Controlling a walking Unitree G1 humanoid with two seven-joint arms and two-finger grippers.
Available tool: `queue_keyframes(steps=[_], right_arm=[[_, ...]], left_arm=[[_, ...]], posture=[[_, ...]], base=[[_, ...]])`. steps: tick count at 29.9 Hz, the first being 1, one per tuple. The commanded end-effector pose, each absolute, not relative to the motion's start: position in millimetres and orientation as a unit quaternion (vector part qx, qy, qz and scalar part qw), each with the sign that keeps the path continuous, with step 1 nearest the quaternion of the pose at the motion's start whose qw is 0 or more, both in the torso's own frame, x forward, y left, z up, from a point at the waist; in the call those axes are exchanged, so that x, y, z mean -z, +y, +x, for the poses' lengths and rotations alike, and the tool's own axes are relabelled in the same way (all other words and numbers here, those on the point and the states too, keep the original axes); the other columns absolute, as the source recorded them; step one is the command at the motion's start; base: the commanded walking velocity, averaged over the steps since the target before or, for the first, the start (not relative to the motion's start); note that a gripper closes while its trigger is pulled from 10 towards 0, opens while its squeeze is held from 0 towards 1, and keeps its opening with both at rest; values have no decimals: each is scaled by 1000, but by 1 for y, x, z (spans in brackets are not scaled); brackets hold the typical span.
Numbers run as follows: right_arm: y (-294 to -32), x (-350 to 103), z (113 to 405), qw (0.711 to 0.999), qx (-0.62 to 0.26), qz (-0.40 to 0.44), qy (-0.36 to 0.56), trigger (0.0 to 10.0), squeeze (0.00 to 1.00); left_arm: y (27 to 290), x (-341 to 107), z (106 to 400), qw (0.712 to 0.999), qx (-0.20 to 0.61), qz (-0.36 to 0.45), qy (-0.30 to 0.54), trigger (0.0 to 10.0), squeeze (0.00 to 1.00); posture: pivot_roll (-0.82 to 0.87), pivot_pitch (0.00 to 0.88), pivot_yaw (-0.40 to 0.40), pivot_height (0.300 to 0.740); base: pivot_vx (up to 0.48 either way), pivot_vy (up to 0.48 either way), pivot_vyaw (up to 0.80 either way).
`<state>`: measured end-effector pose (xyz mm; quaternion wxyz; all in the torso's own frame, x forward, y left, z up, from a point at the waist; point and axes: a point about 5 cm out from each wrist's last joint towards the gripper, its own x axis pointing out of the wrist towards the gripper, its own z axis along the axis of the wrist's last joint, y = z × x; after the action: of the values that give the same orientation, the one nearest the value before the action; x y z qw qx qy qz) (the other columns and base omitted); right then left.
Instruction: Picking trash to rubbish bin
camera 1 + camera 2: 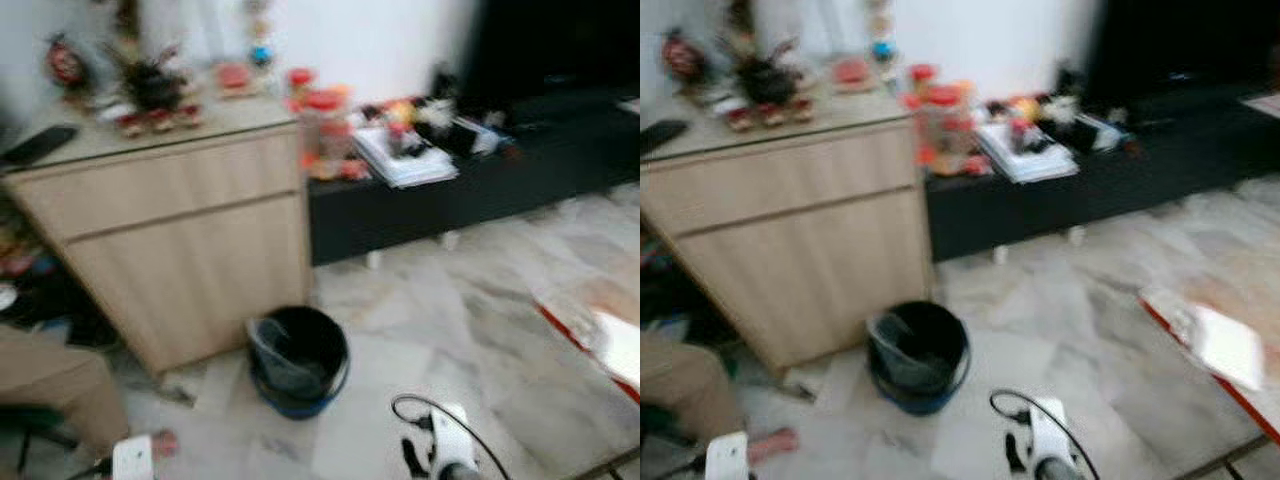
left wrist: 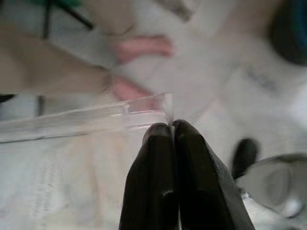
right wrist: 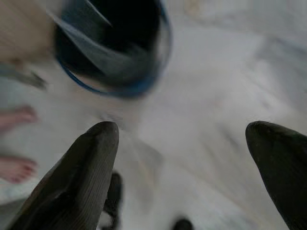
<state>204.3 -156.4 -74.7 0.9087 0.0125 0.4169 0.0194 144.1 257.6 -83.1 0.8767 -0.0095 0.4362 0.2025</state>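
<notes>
blurred head view, looking down at a marble floor (image 1: 480, 330) in a living room. black rubbish bin (image 1: 298, 358) with a grey liner and blue base standing on the floor, just beside the corner of a pale wood cabinet (image 1: 170, 240), ahead of the robot and between its two arms. left hand (image 2: 172, 132) pressed together on the end of a clear plastic strip (image 2: 81, 120), apparently a piece of trash; long axis of the strip running sideways out from the fingertips. bin lying ahead and to the right of that hand, seen as a dark shape at the far edge of the left wrist view. right hand (image 3: 182, 139) spread wide apart and holding nothing, pointing down at the bare floor to the right of the bin. a person's bare feet (image 2: 139, 48) on the floor near the left hand, with a trouser leg (image 1: 50, 385) beside them. open floor to the right of the bin; cabinet wall close on its left, low black tv bench (image 1: 450, 195) behind. likely next: carrying the strip rightward over the rim, keeping clear of the feet.
</notes>
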Motion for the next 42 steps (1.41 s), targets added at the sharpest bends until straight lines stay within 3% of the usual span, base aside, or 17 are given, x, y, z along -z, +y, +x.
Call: queue_keyframes(steps=[1, 16, 21, 31, 37, 42], right_arm=[[-169, 80, 193, 901, 3, 8, 433, 10000, 0], [-165, 80, 194, 902, -6, 13, 431, 10000, 0], [-164, 80, 194, 902, -7, 13, 431, 10000, 0], [-158, 71, 209, 913, -36, -1, 406, 10000, 0], [-148, 60, 227, 924, -74, -15, 376, 10000, 0], [-139, 52, 238, 929, -112, -24, 353, 10000, 0]], left_arm=[[255, 77, 160, 889, -193, -8, 415, 10000, 0], [256, 74, 167, 894, -180, 1, 410, 10000, 0], [251, 68, 181, 908, -159, 8, 387, 10000, 0], [218, 49, 228, 941, -54, 11, 334, 10000, 0], [170, 34, 256, 948, 106, -21, 300, 10000, 0], [144, 22, 270, 948, 168, -12, 270, 10000, 0]], posture=[[75, 0, 68, 740], [72, 0, 78, 740], [71, 0, 80, 740], [71, 0, 81, 740], [75, 0, 76, 740], [74, 0, 65, 740]], base=[[319, 0, 0], [436, 0, 213], [454, 0, 0], [425, 0, 0], [0, 0, 0], [0, 0, 0]])
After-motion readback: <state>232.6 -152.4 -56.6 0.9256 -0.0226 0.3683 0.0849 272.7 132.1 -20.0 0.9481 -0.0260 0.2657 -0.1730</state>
